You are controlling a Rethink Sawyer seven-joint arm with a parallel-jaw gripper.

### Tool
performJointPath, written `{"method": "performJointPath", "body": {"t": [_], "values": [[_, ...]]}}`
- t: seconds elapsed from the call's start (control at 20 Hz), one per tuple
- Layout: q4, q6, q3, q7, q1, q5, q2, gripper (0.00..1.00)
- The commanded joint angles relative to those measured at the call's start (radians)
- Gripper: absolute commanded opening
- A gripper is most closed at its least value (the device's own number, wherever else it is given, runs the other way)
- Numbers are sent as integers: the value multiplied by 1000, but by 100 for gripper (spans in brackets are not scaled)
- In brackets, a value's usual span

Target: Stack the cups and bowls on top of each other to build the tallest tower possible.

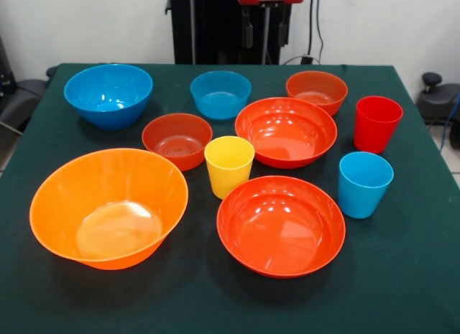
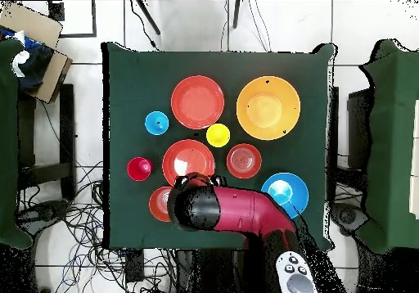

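All bowls and cups stand apart on the green table point(image 1: 402, 276); nothing is stacked. The huge orange bowl point(image 1: 108, 208) is front left, with the large blue bowl point(image 1: 108, 95) behind it. The small blue bowl point(image 1: 221, 94) is at the back middle. Two wide red-orange bowls point(image 1: 286, 131) point(image 1: 281, 225) sit in the middle. Two small red-orange bowls point(image 1: 177, 140) point(image 1: 316, 91) stand apart. The yellow cup point(image 1: 229, 165) is in the centre. The red cup point(image 1: 377, 123) and light blue cup point(image 1: 365, 184) are at the right. My gripper point(image 1: 265, 29) hangs open and empty above the rear wide red-orange bowl.
In the overhead view my red arm point(image 2: 237, 209) covers the small blue bowl and part of a small red-orange bowl point(image 2: 158, 204). The huge orange bowl point(image 2: 268, 107) and a wide red-orange bowl point(image 2: 197, 101) lie farthest from the base. Cables lie on the floor around the table.
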Motion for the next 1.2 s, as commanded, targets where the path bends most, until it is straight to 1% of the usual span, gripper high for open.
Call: {"method": "performJointPath", "body": {"t": [0.05,0.15,0.3,0.55,0.6,0.75,0.9,1.0,1.05,1.1,1.2], "values": [[13,74,81,31,-15,-11,-15,100],[7,68,88,24,-23,-14,-4,100],[2,71,86,22,-24,-19,-12,100],[-16,97,89,12,-26,-18,-16,100],[-17,111,90,9,-27,-14,-16,100],[-7,139,135,-11,-65,21,-1,100],[-15,148,113,18,-51,13,1,100],[-20,151,118,7,-51,-5,-3,100],[-6,127,129,5,-58,-4,-10,100],[10,79,150,2,-69,-8,-15,100],[27,52,125,34,-54,-21,-28,100]]}}
